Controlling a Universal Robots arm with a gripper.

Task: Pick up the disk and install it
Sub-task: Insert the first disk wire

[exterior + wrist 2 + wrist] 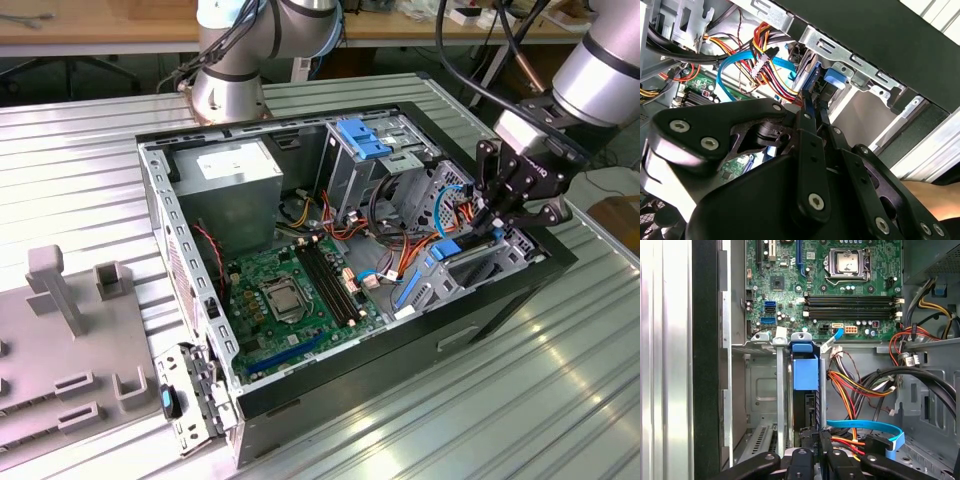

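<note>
Gripper (812,440) jaws, closed on the disk (805,372) (edge-on in its blue carrier), held it within the drive bay (762,390) of the case (330,385) near the tabletop's (540,400) edge at the exterior view's right; installing looked underway, calling for a straight, square push.

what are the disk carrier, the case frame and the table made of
The disk carrier is bright blue, smooth and matte: it looks like moulded plastic. The case frame is bare grey sheet metal with stamped holes and folded edges, likely steel. The table is ribbed silvery metal with glare streaks, perhaps aluminium.
</note>
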